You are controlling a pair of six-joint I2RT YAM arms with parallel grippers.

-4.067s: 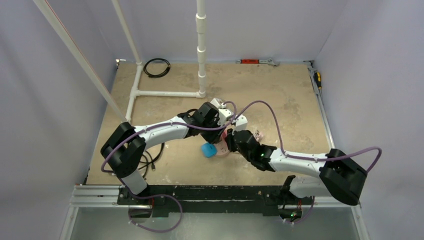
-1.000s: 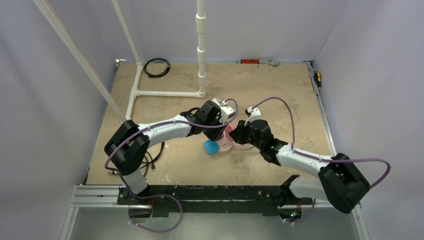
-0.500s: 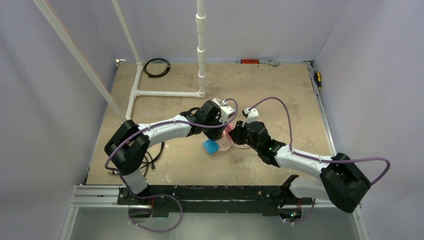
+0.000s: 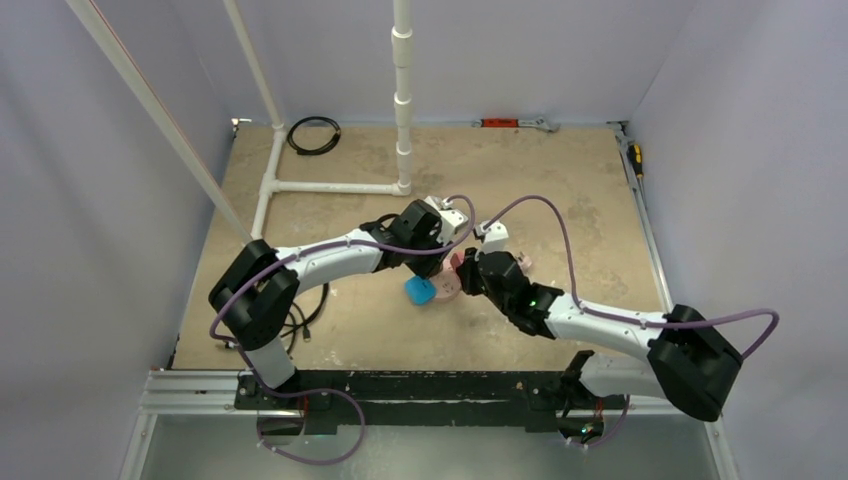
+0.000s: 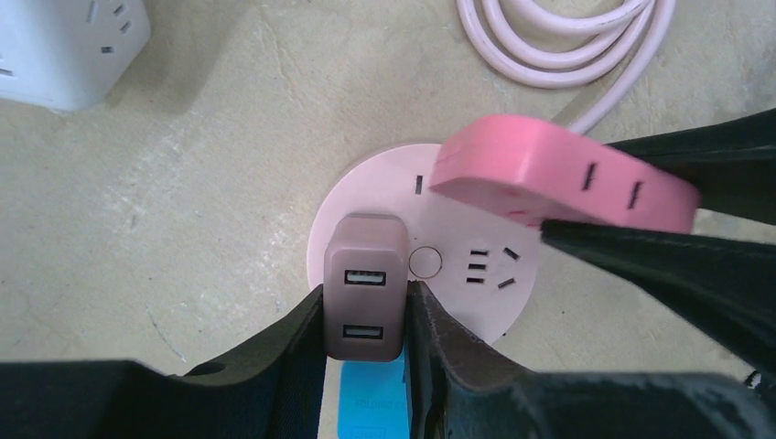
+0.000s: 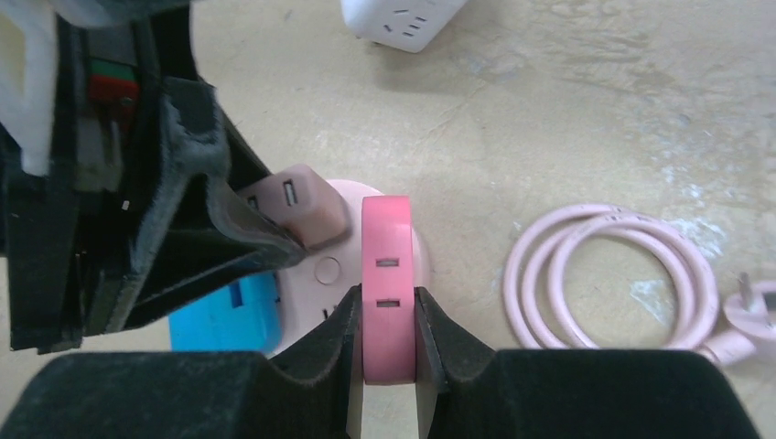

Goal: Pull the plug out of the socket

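Note:
The socket (image 5: 458, 265), a pale-pink round disc with slots, lies on the table. The plug (image 5: 364, 265), a dusty-pink square block with two USB ports, stands on its left rim; I cannot tell whether its prongs are still seated. My left gripper (image 5: 366, 293) is shut on the plug's sides. A deeper-pink slab (image 6: 386, 238) with two slots in its edge rises over the disc's right side. My right gripper (image 6: 387, 302) is shut on this slab. In the top view both grippers (image 4: 447, 262) (image 4: 468, 278) meet over the socket (image 4: 453, 276) and hide most of it.
A blue block (image 5: 371, 402) lies at the socket's near edge. The socket's coiled pink cord (image 6: 608, 274) rests to the right, its wall plug (image 6: 746, 306) beyond. A white power cube (image 5: 64, 37) sits nearby. A white pipe frame (image 4: 330, 187) and a black cable coil (image 4: 313, 135) stand at the back left.
The right wrist has swung a little left and toward the left gripper, keeping its grip on the pink slab. The left arm has stayed almost still on the plug.

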